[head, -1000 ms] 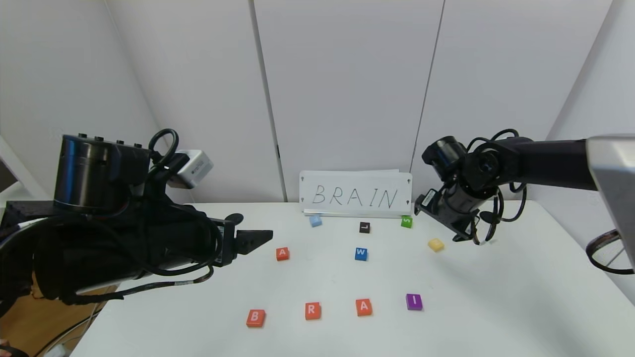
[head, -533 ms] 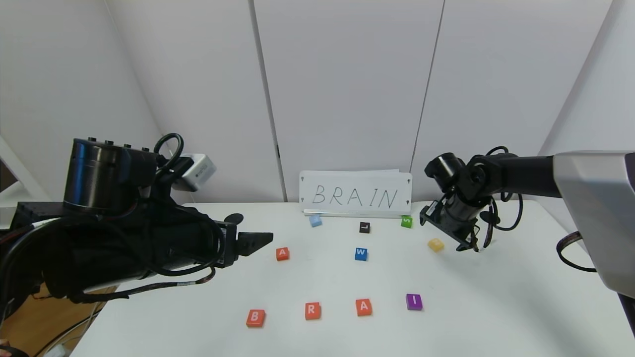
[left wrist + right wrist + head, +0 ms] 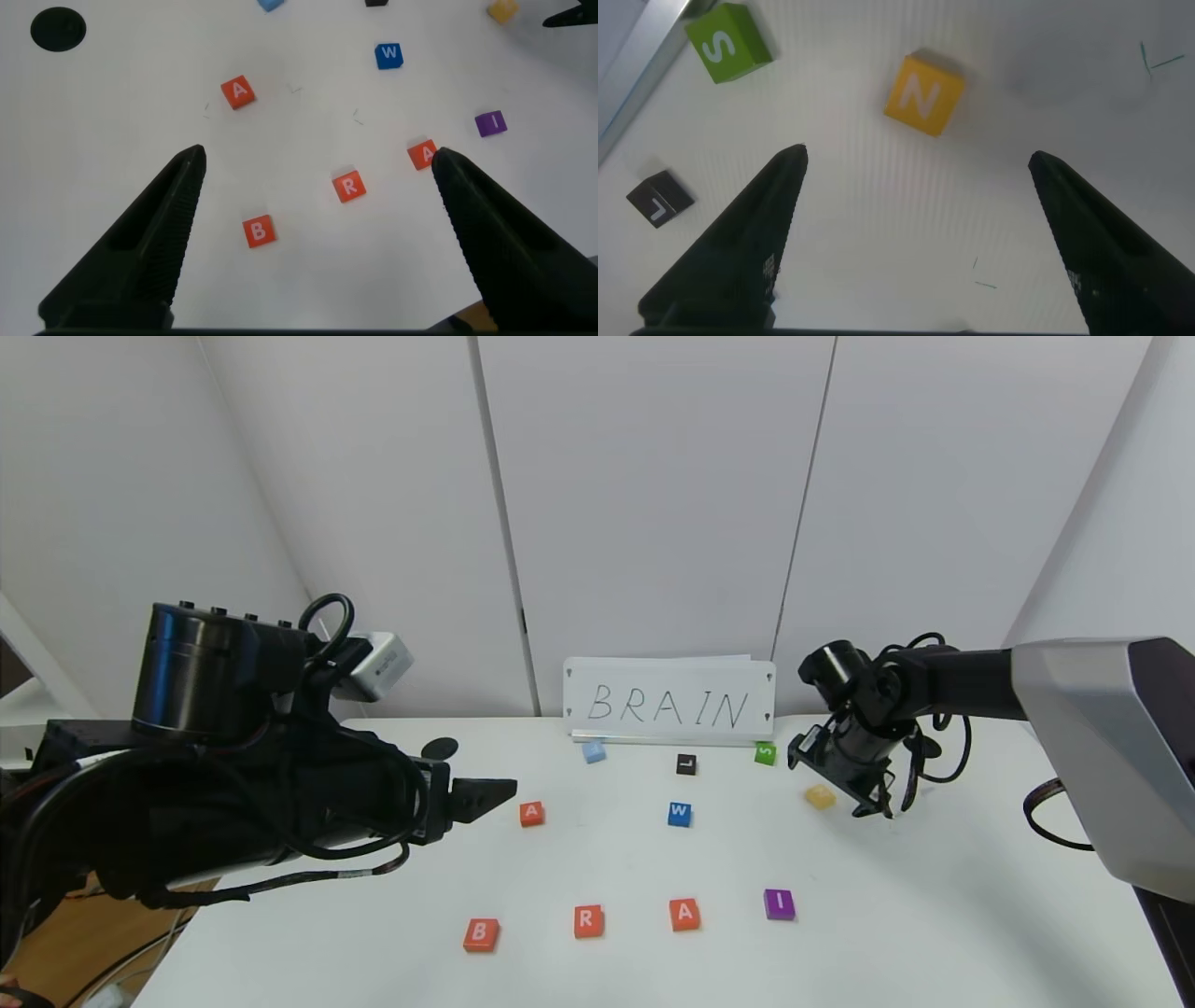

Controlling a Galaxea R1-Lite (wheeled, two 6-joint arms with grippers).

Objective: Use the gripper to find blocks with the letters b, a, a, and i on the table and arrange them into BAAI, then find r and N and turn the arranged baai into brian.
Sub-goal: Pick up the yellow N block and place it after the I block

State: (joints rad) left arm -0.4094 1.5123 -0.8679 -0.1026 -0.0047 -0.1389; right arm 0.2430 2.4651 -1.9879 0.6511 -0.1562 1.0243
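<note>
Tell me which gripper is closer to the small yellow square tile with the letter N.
Right. The right gripper hovers open just beside the yellow N tile, not touching it. The left gripper is open far across the table, near an orange-red A tile.

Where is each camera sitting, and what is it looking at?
Head view: high on the robot, looking forward and down at the large white smooth table; both arms show, left tool and right tool.
Left wrist view: above the near tiles, open black fingers framing the orange-red square R tile.
Right wrist view: above the yellow square N tile, open fingers showing.
Shared: head view also shows R and N.
</note>
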